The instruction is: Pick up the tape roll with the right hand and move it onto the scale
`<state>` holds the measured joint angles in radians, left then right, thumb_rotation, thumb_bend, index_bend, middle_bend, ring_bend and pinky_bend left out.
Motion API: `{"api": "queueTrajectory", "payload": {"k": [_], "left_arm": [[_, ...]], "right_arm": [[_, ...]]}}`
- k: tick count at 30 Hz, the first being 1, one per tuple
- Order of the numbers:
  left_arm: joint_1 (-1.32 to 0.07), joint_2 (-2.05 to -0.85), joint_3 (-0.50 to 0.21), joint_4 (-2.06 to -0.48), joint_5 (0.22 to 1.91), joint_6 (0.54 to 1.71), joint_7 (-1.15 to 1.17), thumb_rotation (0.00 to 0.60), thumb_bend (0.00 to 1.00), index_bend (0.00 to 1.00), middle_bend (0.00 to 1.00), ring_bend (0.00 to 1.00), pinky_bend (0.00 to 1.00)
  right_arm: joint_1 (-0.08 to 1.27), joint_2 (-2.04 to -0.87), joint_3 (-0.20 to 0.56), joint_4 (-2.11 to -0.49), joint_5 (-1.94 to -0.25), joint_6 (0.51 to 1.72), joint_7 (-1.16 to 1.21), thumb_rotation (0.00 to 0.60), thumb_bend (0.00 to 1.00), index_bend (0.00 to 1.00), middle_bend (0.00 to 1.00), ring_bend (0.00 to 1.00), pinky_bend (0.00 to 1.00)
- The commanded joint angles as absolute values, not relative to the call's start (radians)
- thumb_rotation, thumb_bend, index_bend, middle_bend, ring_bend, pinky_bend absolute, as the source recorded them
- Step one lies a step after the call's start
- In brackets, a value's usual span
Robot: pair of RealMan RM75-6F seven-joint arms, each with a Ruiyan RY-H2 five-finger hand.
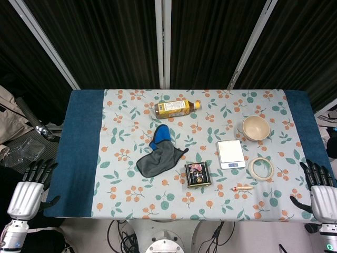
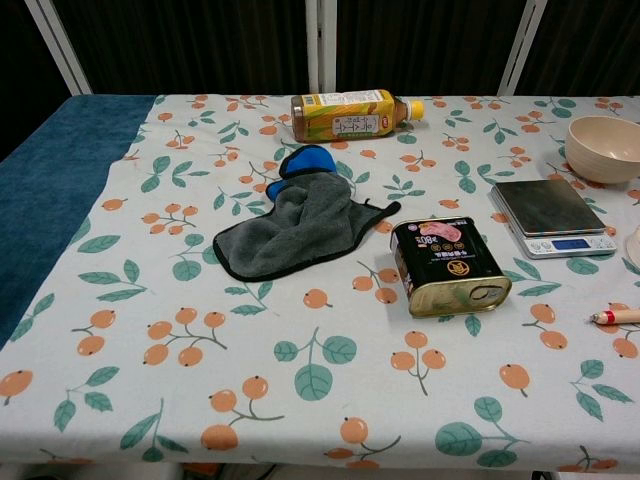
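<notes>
Not started. Tape roll (image 1: 260, 168) flat on the cloth, near-right of the scale (image 1: 231, 153), just beside it, not touching. Right hand (image 1: 318, 191) off the table's right edge, fingers spread, holding nothing; roll lies left and slightly far of those fingers. Round ring, so no long axis to align. Left hand (image 1: 29, 190) off the left edge, also spread and empty, well apart from roll; right clearly nearer. Count: one roll, one scale, one bowl (image 1: 256, 127), one bottle (image 1: 176, 108), one tin (image 1: 198, 174), one rag (image 1: 159, 156), one small pen-like stick (image 1: 243, 187).
</notes>
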<state>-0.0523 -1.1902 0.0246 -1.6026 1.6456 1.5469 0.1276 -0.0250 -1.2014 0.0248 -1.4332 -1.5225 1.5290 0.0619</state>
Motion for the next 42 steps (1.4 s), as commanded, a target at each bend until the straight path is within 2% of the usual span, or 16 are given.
{"api": "queueTrajectory", "payload": {"k": [1,13,16,29,35,42], "left_arm": [[-0.051,-1.191,0.025,-1.602,1.645,1.548,0.127,0.6,0.12,0.12,0.05,0.0,0.03],[-0.046,-1.192,0.029,-1.603,1.646,1.554,0.13,0.6,0.12,0.12,0.05,0.0,0.03],[-0.05,-1.188,0.027,-1.606,1.645,1.549,0.129,0.6,0.12,0.12,0.05,0.0,0.03],[-0.057,-1.198,0.03,-1.586,1.656,1.547,0.107,0.6,0.12,0.12,0.05,0.0,0.03],[-0.054,-1.194,0.03,-1.581,1.65,1.549,0.097,0.6,0.12,0.13,0.05,0.0,0.03],[-0.056,-1.201,0.029,-1.571,1.643,1.542,0.092,0.6,0.12,0.13,0.05,0.0,0.03]], "right_arm": [[-0.024,-1.203,0.024,-1.431,-1.522,1.526,0.063,0.6,0.05,0.0,0.0,0.0,0.0],[-0.01,-1.194,0.03,-1.44,-1.47,1.464,0.023,0.6,0.05,0.0,0.0,0.0,0.0],[0.012,-1.206,0.04,-1.43,-1.439,1.416,-0.003,0.6,0.05,0.0,0.0,0.0,0.0],[0.213,-1.26,0.105,-1.411,-1.271,1.047,-0.073,0.6,0.04,0.0,0.0,0.0,0.0],[0.274,-1.288,0.117,-1.398,-1.217,0.96,-0.109,0.6,0.03,0.0,0.0,0.0,0.0],[0.309,-1.294,0.116,-1.404,-1.195,0.925,-0.117,0.6,0.03,0.0,0.02,0.0,0.0]]}}
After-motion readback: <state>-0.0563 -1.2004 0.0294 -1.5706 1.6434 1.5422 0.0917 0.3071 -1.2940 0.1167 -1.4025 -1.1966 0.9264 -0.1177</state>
